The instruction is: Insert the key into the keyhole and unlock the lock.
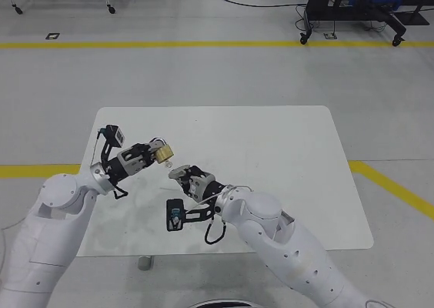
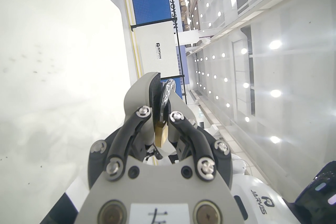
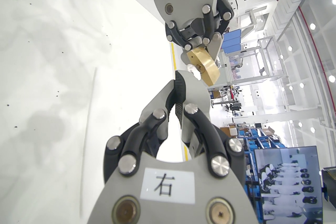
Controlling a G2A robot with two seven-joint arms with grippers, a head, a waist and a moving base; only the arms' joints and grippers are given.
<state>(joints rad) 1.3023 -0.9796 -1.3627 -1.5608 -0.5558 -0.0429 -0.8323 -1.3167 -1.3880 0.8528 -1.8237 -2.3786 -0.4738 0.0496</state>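
Brass lock (image 3: 206, 66) clamped in left tool (image 1: 158, 151), mid-air; right tool (image 3: 179, 79) closed at key (image 3: 191, 68).

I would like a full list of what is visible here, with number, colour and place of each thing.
padlock: one, brass with silver shackle, held above the table in the left gripper
key: one, silver, at the padlock's keyhole, just off the right gripper tip
table: one, white, under both arms
floor lines: several, yellow, around the table
left gripper: one, grey and black, jaws shut on the padlock
right gripper: one, grey and black, jaws shut, facing the padlock
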